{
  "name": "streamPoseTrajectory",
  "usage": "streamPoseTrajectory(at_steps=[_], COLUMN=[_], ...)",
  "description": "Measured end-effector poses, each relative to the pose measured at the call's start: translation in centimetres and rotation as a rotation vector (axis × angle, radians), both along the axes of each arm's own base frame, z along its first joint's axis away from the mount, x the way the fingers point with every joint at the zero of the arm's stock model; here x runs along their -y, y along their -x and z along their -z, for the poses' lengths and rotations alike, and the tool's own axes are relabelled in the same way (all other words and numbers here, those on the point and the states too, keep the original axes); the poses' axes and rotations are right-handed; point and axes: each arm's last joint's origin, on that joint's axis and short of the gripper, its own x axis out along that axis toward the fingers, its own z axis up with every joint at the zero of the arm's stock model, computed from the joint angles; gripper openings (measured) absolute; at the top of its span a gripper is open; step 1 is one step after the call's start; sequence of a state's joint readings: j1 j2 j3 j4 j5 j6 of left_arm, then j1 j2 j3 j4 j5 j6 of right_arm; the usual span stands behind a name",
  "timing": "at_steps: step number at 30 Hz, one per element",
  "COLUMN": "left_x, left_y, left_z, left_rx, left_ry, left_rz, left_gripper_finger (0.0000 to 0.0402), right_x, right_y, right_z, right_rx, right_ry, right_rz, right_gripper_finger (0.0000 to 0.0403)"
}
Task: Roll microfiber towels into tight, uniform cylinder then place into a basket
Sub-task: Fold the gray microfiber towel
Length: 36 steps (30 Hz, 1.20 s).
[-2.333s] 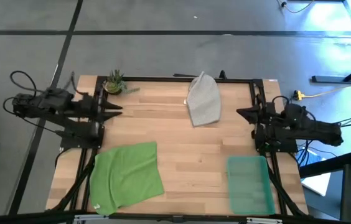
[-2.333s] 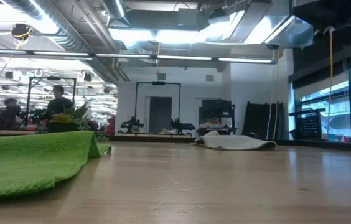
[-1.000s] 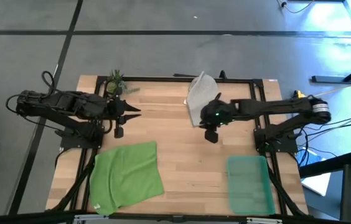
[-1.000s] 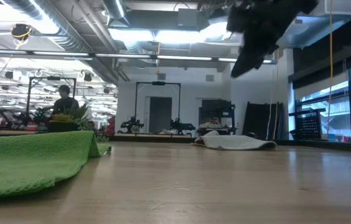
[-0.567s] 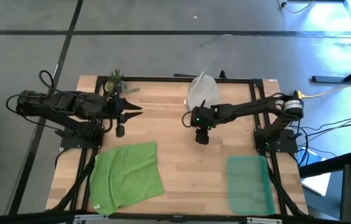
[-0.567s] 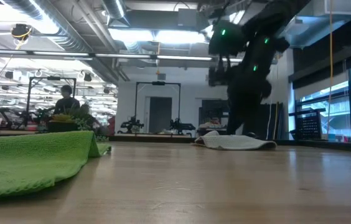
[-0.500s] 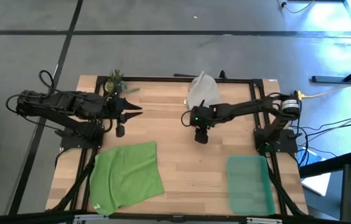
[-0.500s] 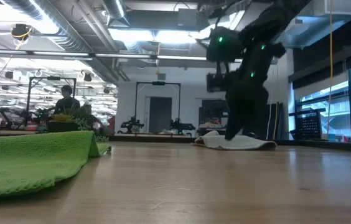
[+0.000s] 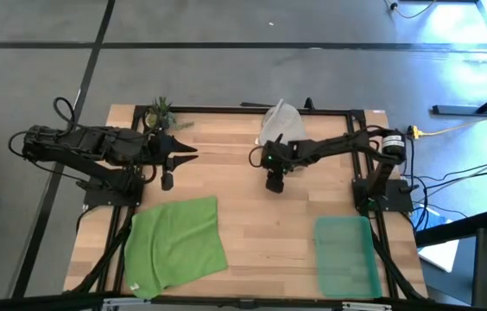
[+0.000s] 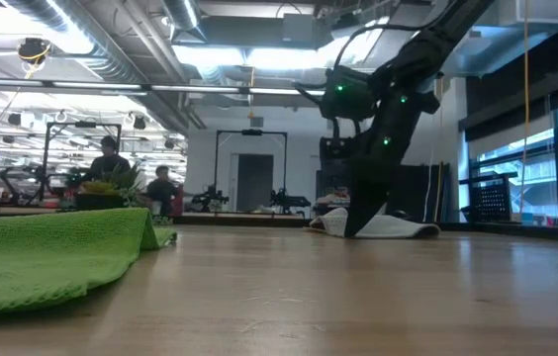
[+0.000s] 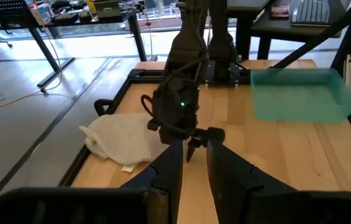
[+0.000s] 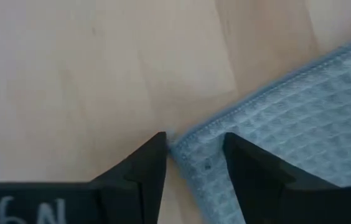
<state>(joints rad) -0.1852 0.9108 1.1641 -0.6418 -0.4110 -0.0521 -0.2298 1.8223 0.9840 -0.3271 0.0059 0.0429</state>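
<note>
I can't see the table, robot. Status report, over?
Right gripper open, astride grey towel corner. Left gripper open, waiting. Green towel flat, basket empty. Nothing in the way.

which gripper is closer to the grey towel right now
Right. The right gripper is down at the grey towel, its open fingers straddling a corner. The left gripper hangs well off to the side, fingers parted, holding nothing.

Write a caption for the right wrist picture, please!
Open right gripper straddling the grey towel's corner on the wooden table.

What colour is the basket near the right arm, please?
Translucent teal-green; the basket shows best in the high view.
</note>
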Motion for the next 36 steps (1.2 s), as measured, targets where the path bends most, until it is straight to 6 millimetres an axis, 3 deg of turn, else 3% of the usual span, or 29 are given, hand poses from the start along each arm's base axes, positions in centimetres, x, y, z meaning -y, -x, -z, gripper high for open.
streamPoseTrajectory(at_steps=[5, 11, 16, 26, 33, 36], left_x=[0.0, 0.0, 0.0, 0.6, 1.0, 1.1], left_y=[0.0, 0.0, -0.4, -3.3, -5.4, -6.7], left_z=[0.0, 0.1, 0.6, 2.3, 3.8, 5.0], left_rx=[0.001, -0.007, -0.041, -0.142, -0.212, -0.254], left_ry=[0.001, 0.0, 0.013, 0.003, 0.002, 0.024], left_rz=[0.0, -0.001, -0.031, -0.041, -0.049, -0.072], left_gripper_finger=[0.0069, 0.0069, 0.0069, 0.0069, 0.0069, 0.0069], right_x=[0.2, 0.1, 0.0, 0.2, 0.1, 0.1], right_y=[-0.1, -0.1, 0.5, -0.3, 0.6, 1.3], right_z=[0.8, 0.5, -1.1, -12.5, -18.9, -20.5], right_rx=[-0.028, -0.013, -0.029, 0.11, 0.173, 0.173], right_ry=[0.003, -0.017, -0.042, 0.018, 0.052, 0.074], right_rz=[-0.022, -0.019, -0.001, -0.053, 0.002, 0.06], right_gripper_finger=[0.0131, 0.0017, 0.0007, 0.0003, 0.0002, 0.0002])
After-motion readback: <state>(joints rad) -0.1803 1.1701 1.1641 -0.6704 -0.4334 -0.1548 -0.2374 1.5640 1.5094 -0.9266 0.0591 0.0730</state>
